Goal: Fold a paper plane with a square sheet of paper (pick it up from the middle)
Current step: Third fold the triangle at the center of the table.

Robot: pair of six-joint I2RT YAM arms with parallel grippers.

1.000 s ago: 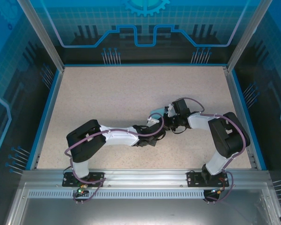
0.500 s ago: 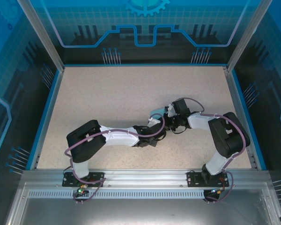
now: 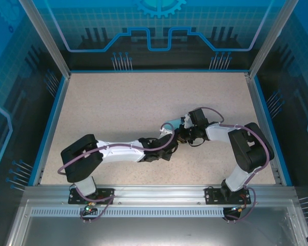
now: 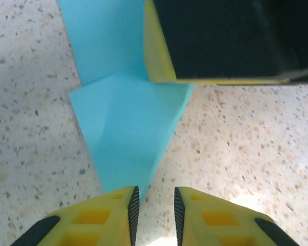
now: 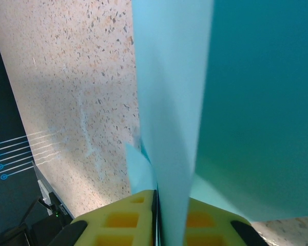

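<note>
Jaws of left gripper (image 4: 154, 197) narrowly parted, gripping nothing, right at pointed tip of thin light-blue paper sheet (image 4: 128, 138) near middle of speckled table (image 3: 118, 97). Beyond, right gripper (image 5: 159, 205) clamped on its far part. Judged roughly halfway: 1 nose point formed, wing folds and final creasing remaining.

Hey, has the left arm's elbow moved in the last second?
Yes. The left arm's elbow has swung left and nearer, closer to the table's blue left edge.
</note>
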